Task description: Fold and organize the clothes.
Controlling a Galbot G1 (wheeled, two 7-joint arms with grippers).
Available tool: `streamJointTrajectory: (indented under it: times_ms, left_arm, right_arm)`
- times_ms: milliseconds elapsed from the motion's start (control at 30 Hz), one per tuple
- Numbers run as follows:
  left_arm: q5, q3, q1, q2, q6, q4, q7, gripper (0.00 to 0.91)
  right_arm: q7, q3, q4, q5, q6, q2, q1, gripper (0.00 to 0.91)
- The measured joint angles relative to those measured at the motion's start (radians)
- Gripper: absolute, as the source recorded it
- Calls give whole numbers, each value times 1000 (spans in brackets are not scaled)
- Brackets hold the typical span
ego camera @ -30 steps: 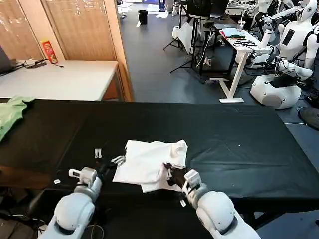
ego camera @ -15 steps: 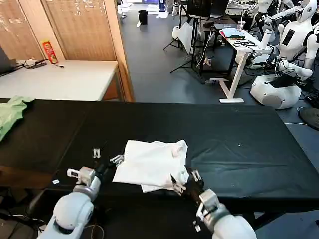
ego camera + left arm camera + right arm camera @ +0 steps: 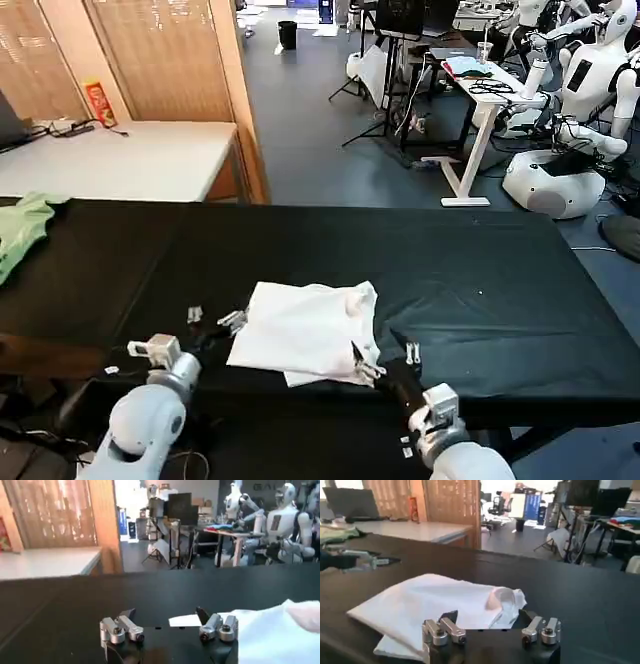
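The clothes, a white T-shirt (image 3: 305,328), lie folded into a rough rectangle on the black table (image 3: 480,270), near its front edge. No print shows on its upper side. My left gripper (image 3: 215,319) rests open just left of the shirt; in the left wrist view this gripper (image 3: 165,616) has a shirt corner (image 3: 182,621) lying just beyond its jaws. My right gripper (image 3: 385,357) hovers open at the shirt's front right corner, a little off the cloth. The right wrist view has that gripper (image 3: 487,617) open with the shirt (image 3: 435,605) spread out ahead of it.
A light green garment (image 3: 20,225) lies at the table's far left end. Behind the table stands a white desk (image 3: 130,160) with a red can (image 3: 98,102). White robots (image 3: 570,110) and a desk stand at the back right, beyond open floor.
My right gripper has drawn back off the shirt toward the front edge and to the right, and now stands open. The left gripper has slid back slightly. The shirt has stayed put.
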Motion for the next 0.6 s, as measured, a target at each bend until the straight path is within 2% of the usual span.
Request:
streamJointTrajectory:
  times_ms: [267,500,600]
  left_arm:
    - [-192,-6,7,-35,5,54,15,878]
    - [-363,-33,6,-46,39,76,2,878]
    - [-386,-38,14,-51,42,80,9,878]
  right_arm:
    - [6,114,49,132,18,19,-45,878]
    - [5,175,73,151,18,21,-45,878]
    - [5,182,73,151,17,23,-41,878]
